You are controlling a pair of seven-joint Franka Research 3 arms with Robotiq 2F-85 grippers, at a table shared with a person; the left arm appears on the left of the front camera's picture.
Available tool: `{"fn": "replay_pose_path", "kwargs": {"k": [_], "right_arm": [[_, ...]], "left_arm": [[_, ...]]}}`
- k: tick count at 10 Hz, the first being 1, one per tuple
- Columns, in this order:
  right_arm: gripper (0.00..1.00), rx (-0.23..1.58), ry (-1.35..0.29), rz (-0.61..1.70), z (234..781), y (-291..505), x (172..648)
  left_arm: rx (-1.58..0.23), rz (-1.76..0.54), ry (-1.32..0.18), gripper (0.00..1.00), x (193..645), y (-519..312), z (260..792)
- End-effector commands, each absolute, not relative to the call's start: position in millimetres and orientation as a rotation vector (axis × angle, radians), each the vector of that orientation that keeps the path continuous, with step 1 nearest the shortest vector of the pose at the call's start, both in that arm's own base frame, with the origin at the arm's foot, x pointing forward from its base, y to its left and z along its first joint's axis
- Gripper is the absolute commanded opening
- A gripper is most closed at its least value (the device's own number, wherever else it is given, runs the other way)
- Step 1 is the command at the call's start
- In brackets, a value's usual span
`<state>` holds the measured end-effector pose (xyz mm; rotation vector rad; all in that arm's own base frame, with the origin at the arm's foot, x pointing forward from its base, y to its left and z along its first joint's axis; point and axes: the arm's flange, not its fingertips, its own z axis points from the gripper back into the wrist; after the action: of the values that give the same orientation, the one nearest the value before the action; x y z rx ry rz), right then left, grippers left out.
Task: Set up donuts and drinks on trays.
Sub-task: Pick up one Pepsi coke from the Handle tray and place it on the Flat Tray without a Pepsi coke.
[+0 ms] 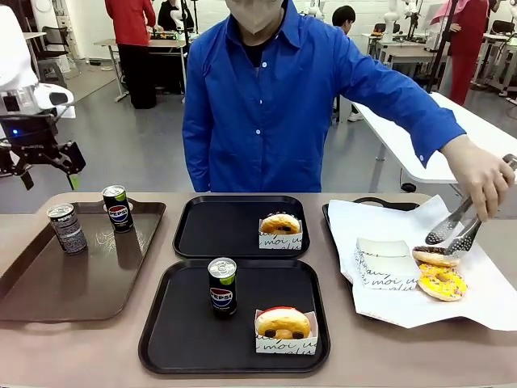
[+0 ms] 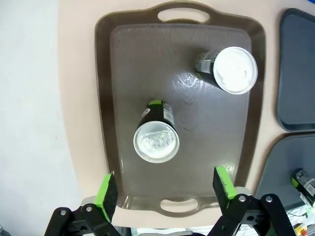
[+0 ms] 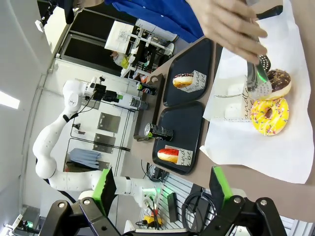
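The left gripper [image 2: 165, 189] is hanging with its jaws wide apart and nothing between them, the green pads [image 2: 107, 191] framing the near handle end of the glossy brown tray [image 2: 128, 73]. Just ahead of the jaws a grey-patterned can is standing upright on that tray. A Pepsi can is standing farther along it, well apart from the first.

The right gripper [image 3: 162, 184] is also holding its jaws apart and empty, looking across the table from a distance.

On the near black tray [image 1: 186, 339] a Pepsi can [image 1: 222, 284] and a boxed red-glazed donut [image 1: 284, 327] are sitting side by side. The far black tray [image 1: 214, 230] is carrying a boxed donut [image 1: 280, 229] but no drink. Over the white-paper-lined tray [image 1: 380, 214] the person's hand [image 1: 485, 174] is lowering tongs [image 1: 456, 230] onto a chocolate donut [image 1: 435, 256], with a yellow donut [image 1: 442, 283] and an empty white box [image 1: 386, 263] beside it.

The step in hand appears to be fetching a drink for the far black tray. The next move probably calls for centring the jaws over one upright can, descending around its body and closing without tipping it.
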<state>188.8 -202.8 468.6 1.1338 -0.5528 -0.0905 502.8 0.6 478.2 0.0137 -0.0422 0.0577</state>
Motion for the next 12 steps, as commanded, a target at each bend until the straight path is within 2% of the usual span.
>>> {"fn": "replay_pose_path", "kwargs": {"k": [1,12], "right_arm": [[1.00,1.157,-0.579,-0.079,469.0,-202.8,191.3],[1.00,1.157,-0.579,-0.079,469.0,-202.8,191.3]], "left_arm": [[0.028,0.023,-0.029,1.00,512.4,13.7,468.8],[-0.016,0.014,-0.042,1.00,507.3,16.9,406.7]]}}
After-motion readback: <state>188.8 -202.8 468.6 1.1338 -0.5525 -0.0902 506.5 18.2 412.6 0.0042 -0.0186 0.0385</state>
